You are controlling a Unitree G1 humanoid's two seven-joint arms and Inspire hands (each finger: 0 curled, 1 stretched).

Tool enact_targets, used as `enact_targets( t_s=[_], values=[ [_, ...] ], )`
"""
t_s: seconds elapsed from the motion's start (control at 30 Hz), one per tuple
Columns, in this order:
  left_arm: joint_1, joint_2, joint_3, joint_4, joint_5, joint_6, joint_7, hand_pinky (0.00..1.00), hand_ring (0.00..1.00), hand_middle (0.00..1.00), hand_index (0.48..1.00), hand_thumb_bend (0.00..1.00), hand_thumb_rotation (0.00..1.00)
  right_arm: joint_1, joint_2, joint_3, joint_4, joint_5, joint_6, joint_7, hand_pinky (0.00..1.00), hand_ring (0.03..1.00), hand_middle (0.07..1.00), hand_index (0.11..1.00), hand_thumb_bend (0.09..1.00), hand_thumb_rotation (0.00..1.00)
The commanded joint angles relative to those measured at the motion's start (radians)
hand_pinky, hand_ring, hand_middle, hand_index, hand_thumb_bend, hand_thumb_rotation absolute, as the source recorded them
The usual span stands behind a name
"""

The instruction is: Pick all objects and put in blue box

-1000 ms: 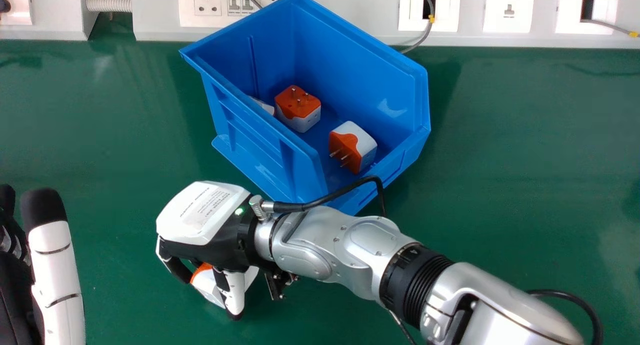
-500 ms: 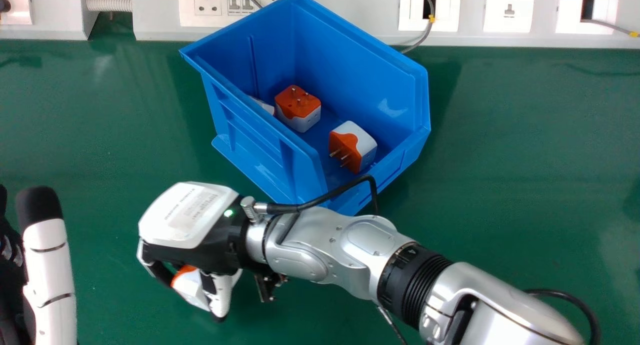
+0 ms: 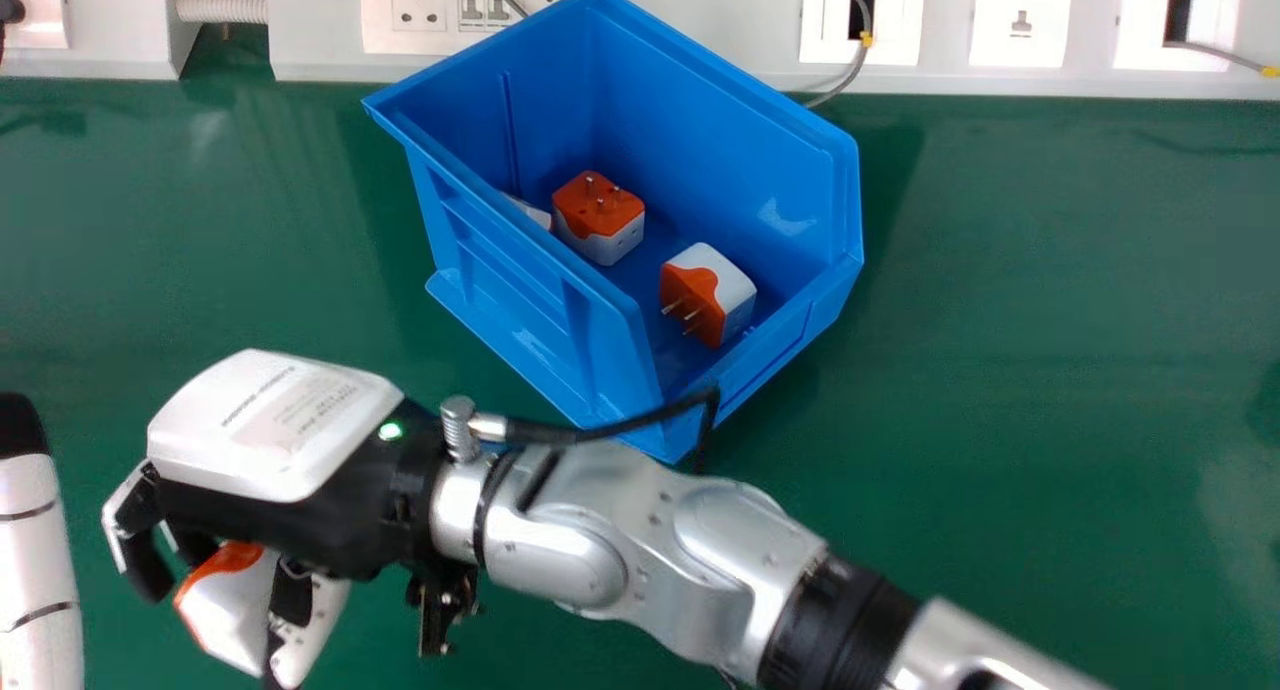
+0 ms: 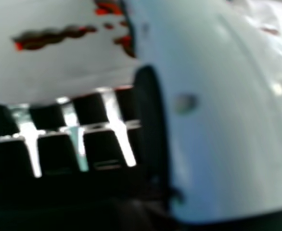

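Head view: gripped well to the left of the blue box (image 3: pixel 500 255), needing a swing right and forward

Holds a white-and-orange adapter (image 3: pixel 232 605) in the right hand (image 3: pixel 275 425), with fingers curled round one side and thumb closed against the other. Hangs tilted beneath the palm, orange edge toward the curled fingers and away from the box; cannot tell the long axis, or whether clear of the green tabletop (image 3: pixel 1000 370). Shows the thumb (image 4: pixel 223 125) close up in the right hand view, beside a pale surface with red marks (image 4: pixel 59 62).

Has the left hand (image 3: pixel 38 560) just beside at the view's left edge, fingers straight where visible: closer to the adapter than to the box, but probably not needed.

Calls, most likely, for a lift back across to the right and away from the robot, high over the near-left wall. Offers room to drop between the orange-topped adapter (image 3: pixel 600 220) and the second adapter (image 3: pixel 708 295), or nearer the far wall. Looks well along, with a partly hidden white piece (image 3: pixel 530 212) inside too.

Could snag the black cable (image 3: pixel 620 425), crossing before the box's near corner, or clip the rim if carried low.
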Motion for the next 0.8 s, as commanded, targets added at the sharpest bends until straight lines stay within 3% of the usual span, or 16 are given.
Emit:
enact_targets(
  t_s=[0.0, 0.07, 0.3, 0.4, 0.47, 0.63, 0.77],
  values=[
    [-0.007, -0.011, 0.019, -0.005, 0.001, 0.002, -0.011, 1.00, 1.00, 1.00, 1.000, 0.65, 0.80, 0.021, -0.019, -0.045, -0.099, 0.020, 0.010, 0.008, 0.23, 0.342, 0.433, 0.492, 0.486, 0.11],
    [-0.017, -0.009, 0.027, 0.000, 0.004, 0.005, -0.014, 1.00, 1.00, 1.00, 1.000, 0.66, 0.80, 0.052, -0.040, -0.062, -0.160, 0.021, 0.018, 0.025, 0.25, 0.363, 0.441, 0.485, 0.481, 0.14],
    [-0.053, -0.007, 0.053, 0.014, 0.020, 0.030, -0.030, 1.00, 1.00, 1.00, 1.000, 0.62, 0.83, 0.190, -0.126, -0.132, -0.370, 0.030, 0.023, 0.042, 0.18, 0.259, 0.341, 0.478, 0.488, 0.14],
    [-0.067, -0.010, 0.063, 0.021, 0.038, 0.031, -0.027, 1.00, 1.00, 1.00, 0.999, 0.60, 0.85, 0.241, -0.175, -0.174, -0.452, 0.026, 0.017, 0.038, 0.15, 0.220, 0.300, 0.474, 0.483, 0.15],
    [-0.075, -0.008, 0.068, 0.027, 0.043, 0.029, -0.030, 1.00, 1.00, 1.00, 0.999, 0.60, 0.86, 0.264, -0.208, -0.200, -0.498, 0.018, 0.017, 0.042, 0.16, 0.224, 0.300, 0.475, 0.480, 0.15],
    [-0.105, -0.002, 0.072, 0.040, 0.035, 0.036, -0.042, 1.00, 1.00, 1.00, 1.000, 0.60, 0.85, 0.318, -0.285, -0.266, -0.566, 0.032, -0.018, 0.029, 0.16, 0.230, 0.305, 0.474, 0.480, 0.15],
    [-0.119, -0.005, 0.066, 0.046, 0.026, 0.044, -0.056, 1.00, 1.00, 1.00, 1.000, 0.57, 0.86, 0.363, -0.347, -0.324, -0.613, 0.037, -0.049, 0.016, 0.13, 0.189, 0.261, 0.473, 0.481, 0.15]
  ],
)
